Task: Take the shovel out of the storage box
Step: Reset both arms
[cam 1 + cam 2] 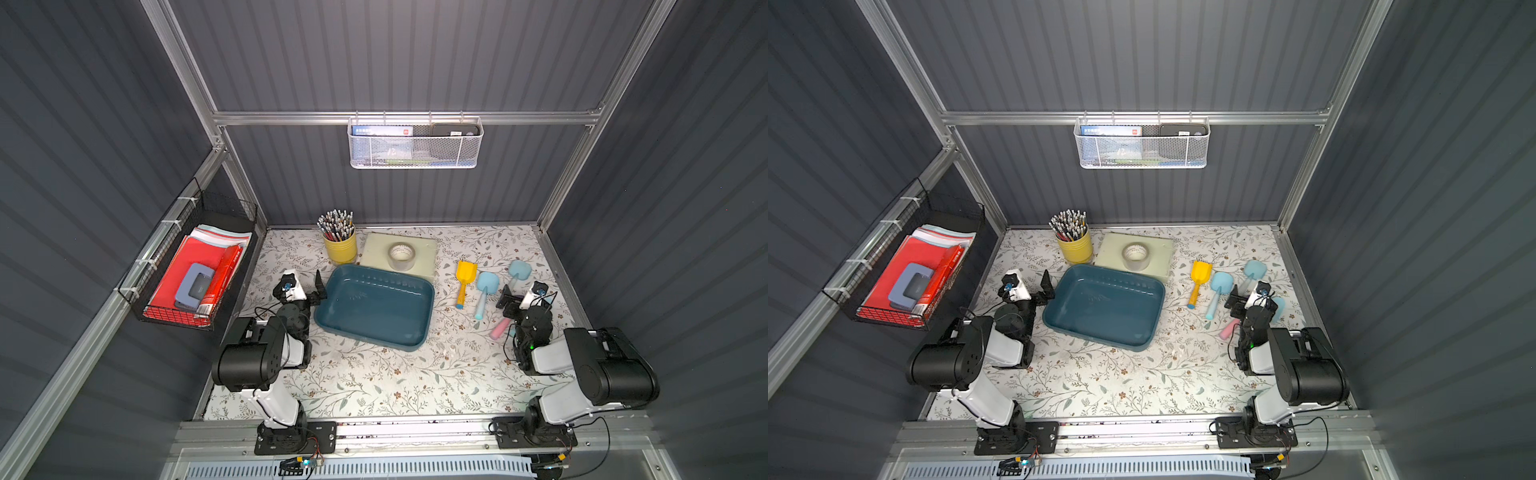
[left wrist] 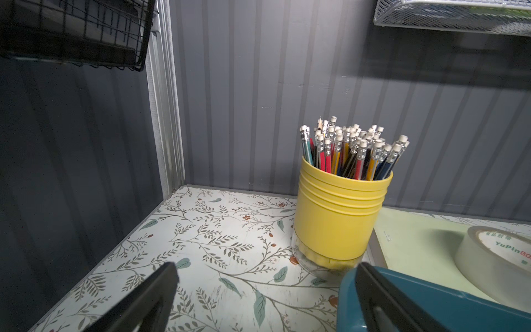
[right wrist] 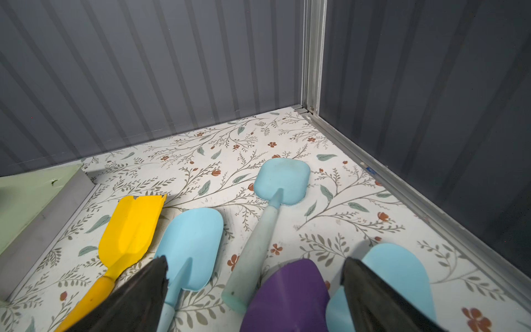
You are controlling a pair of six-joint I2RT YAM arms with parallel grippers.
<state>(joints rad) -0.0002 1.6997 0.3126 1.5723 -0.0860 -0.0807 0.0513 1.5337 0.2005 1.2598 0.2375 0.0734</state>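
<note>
Shovel: none lies in the storage box (image 1: 374, 311). In both top views the teal tray sits mid-table with its floor bare. On that evidence I judge the removal complete.

Left gripper (image 2: 265, 267): jaws spread wide, holding nothing. One finger stands at the box corner nearest the yellow pencil cup (image 2: 339, 218); I cannot tell whether it touches.

Right gripper (image 3: 255, 264): jaws spread wide and empty, poised low over the shovels.

The shovels lie flat on the floral table (image 1: 374, 382), on the right arm's side of the box and clear of it. They are:
- the yellow shovel (image 1: 464, 282);
- a light-blue shovel (image 1: 484, 291) just beside it;
- a pale-handled blue shovel (image 3: 280, 181);
- a purple shovel (image 3: 287, 293);
- one more blue blade (image 3: 402, 276), partly hidden by a finger.

Handling, as a judgement: these look like moulded plastic toys, light, stiff and smooth. The blades are broad and lie flat, so they offer a poor hold. The handle, taken crosswise near the neck, is the sound place to grip.
</note>
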